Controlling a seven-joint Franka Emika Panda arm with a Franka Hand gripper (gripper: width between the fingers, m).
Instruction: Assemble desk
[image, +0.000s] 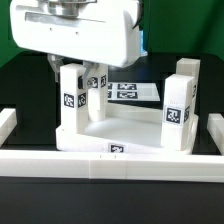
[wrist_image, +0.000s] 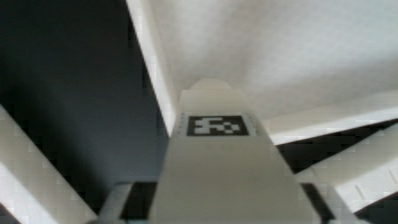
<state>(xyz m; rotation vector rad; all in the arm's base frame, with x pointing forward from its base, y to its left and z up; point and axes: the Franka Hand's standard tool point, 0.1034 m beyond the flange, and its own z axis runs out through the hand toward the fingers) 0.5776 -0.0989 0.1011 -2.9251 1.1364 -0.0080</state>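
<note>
A: Going from the exterior view's left, what is there?

B: A white border rail (image: 110, 163) runs across the front of the black table (image: 20, 90), with a side rail running back at each side. Behind it sits the desk's tabletop (image: 125, 128), a white square tray with a raised rim. At its corner on the exterior view's left a white leg (image: 71, 97) stands upright, and the arm's big white housing hangs right above it.

A: And the gripper?

B: The gripper (image: 72, 72) comes down onto that leg. In the wrist view the leg (wrist_image: 222, 160) runs up the middle of the picture between the two fingers (wrist_image: 121, 200), which sit partly closed against its sides, so it looks clamped on the leg.

A: Any writing?

B: No readable words or brands. Only black-and-white square tags: two on the held leg, one on the tabletop's front rim (image: 117, 149), and several on the marker board (image: 133, 92) lying flat behind the tray.

A: Further over?

B: A second leg (image: 181, 103) stands upright at the tabletop's corner on the exterior view's right, tag facing the camera, well apart from the gripper.
</note>
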